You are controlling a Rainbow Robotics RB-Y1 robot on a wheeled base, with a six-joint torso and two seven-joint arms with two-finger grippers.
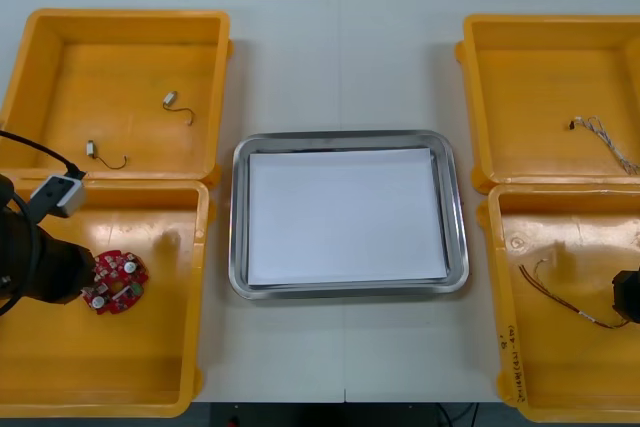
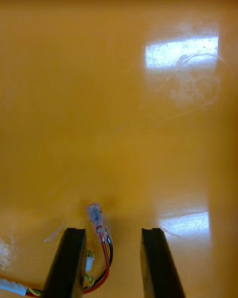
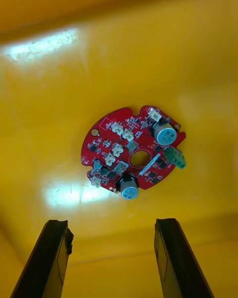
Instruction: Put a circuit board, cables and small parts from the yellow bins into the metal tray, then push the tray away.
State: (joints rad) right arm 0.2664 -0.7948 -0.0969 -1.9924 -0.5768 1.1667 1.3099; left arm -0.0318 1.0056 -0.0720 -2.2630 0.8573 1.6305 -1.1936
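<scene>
A round red circuit board (image 1: 115,282) lies in the near-left yellow bin (image 1: 100,367). My left gripper (image 1: 85,282) hovers just beside it. In the left wrist view the board (image 3: 134,151) sits flat ahead of the open left gripper (image 3: 111,223), with nothing between the fingers. My right gripper (image 1: 625,297) is over the near-right yellow bin (image 1: 560,377), at the end of a red and yellow cable (image 1: 560,297). In the right wrist view the right gripper (image 2: 113,232) is open and the cable's (image 2: 101,243) end lies between the fingers, close to one of them.
The metal tray (image 1: 240,217), white inside, stands at mid-table between the bins. The far-left bin (image 1: 60,27) holds two small metal parts (image 1: 170,99) with thin wires. A twisted cable (image 1: 605,137) lies in the far-right bin (image 1: 540,37).
</scene>
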